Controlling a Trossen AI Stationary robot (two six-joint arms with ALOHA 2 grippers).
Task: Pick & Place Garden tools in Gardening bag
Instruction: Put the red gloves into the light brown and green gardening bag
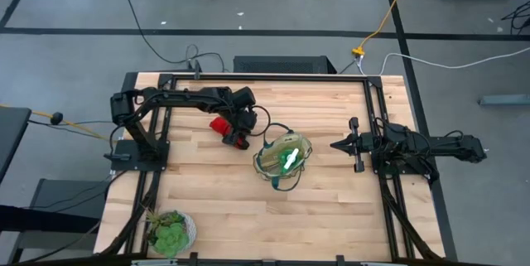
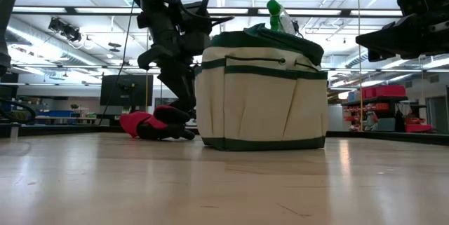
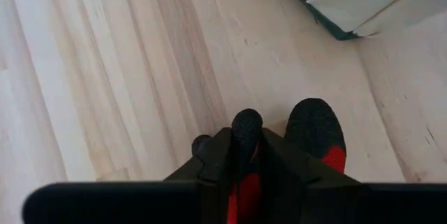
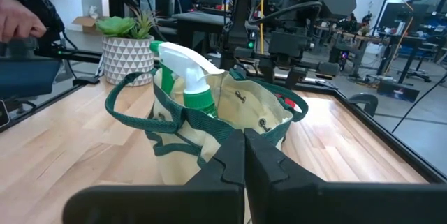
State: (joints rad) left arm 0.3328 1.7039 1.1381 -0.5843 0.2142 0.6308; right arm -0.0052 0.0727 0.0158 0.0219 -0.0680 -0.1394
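Observation:
The red-and-black glove bundle lies on the table just left of the tan gardening bag. My left gripper has come down on it and is shut on it. The bag stands upright on its base, and the green spray bottle stands inside it with its white nozzle above the rim. My right gripper hangs shut and empty to the right of the bag. No rakes show. My left gripper pinches a black-tipped glove finger between its two fingers, and red fabric shows in the gap below. The fingers come slanting down from above. A second black-and-red glove finger lies free beside them. The bundle rests on the table.
A leafy plant in a white pot stands at the table's near left corner. The bag's green handles loop out loosely over its rim. Black frame rails run along the table's sides. A person's hand shows beyond the table.

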